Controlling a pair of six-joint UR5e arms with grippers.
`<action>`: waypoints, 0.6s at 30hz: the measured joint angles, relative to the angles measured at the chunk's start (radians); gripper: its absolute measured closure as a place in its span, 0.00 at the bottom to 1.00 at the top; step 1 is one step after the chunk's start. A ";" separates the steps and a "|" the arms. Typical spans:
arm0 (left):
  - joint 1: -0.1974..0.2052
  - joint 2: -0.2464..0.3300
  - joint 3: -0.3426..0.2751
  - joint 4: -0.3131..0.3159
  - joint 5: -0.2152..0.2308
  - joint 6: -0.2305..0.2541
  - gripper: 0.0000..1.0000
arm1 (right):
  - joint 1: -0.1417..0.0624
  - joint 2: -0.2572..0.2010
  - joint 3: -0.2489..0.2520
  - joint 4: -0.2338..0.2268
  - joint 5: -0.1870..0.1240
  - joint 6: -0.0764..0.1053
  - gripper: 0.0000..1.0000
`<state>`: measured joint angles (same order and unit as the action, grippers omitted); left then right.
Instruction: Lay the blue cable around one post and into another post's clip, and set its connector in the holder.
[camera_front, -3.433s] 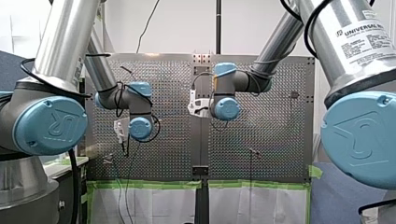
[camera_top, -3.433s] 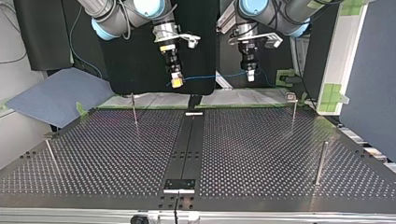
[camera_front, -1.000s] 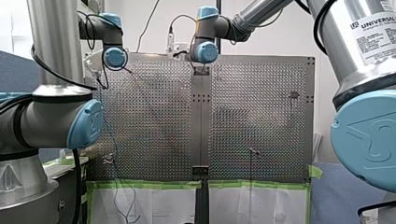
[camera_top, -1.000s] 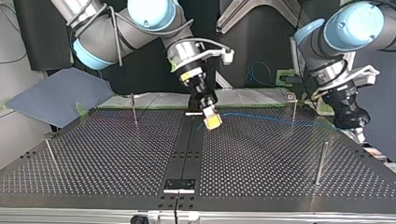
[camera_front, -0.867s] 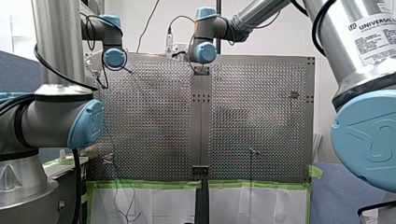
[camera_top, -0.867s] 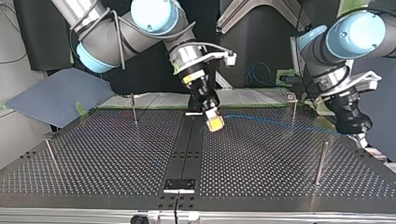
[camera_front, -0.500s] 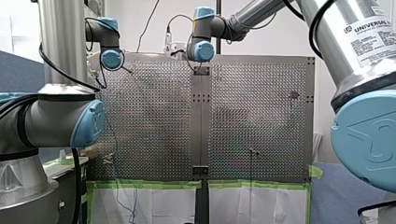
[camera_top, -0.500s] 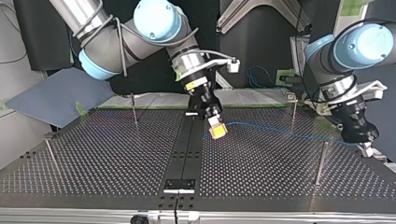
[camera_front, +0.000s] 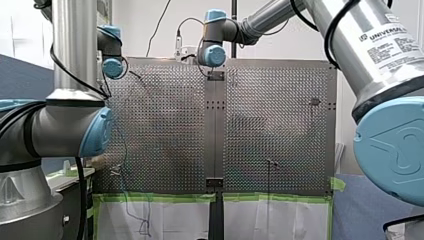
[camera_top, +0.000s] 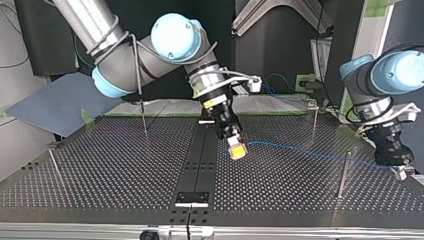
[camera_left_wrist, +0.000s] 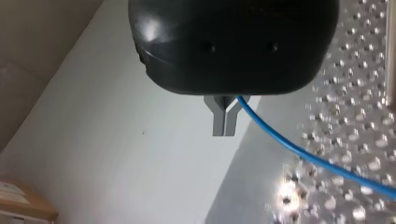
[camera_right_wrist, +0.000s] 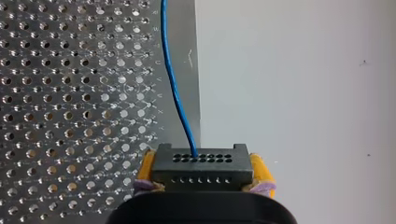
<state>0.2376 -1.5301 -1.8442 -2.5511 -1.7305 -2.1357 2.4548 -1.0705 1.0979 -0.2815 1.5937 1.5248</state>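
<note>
Stretching across the table in the top view, the blue cable (camera_top: 310, 154) runs from the connector (camera_right_wrist: 201, 167), near the middle strip, out to my left gripper (camera_top: 399, 172) at that view's right edge. My right gripper (camera_top: 237, 151) has its yellow pads (camera_right_wrist: 146, 169) clamped on the connector's two ends, with the cable leaving straight ahead. My left gripper's metal fingers (camera_left_wrist: 218, 122) are pressed together on the cable. The line crosses the near post (camera_top: 343, 175), though I cannot tell on which side. The far post (camera_top: 314, 122) stands apart beyond it. My left arm is nearer both, so I judge the wrap falls to it.
</note>
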 joint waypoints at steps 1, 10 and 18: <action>0.012 -0.004 0.000 0.002 0.012 -0.009 0.99 | 0.000 0.005 -0.006 0.003 0.000 -0.001 1.00; 0.079 -0.061 0.006 0.034 0.096 -0.008 0.99 | -0.010 0.024 -0.026 0.005 0.006 -0.003 1.00; 0.080 -0.100 0.021 0.060 0.162 0.004 0.99 | -0.017 0.051 -0.062 0.009 0.023 -0.010 1.00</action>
<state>0.3174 -1.6296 -1.8236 -2.4911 -1.5685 -2.1316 2.4382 -1.0200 1.0355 -0.2725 1.6169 1.5145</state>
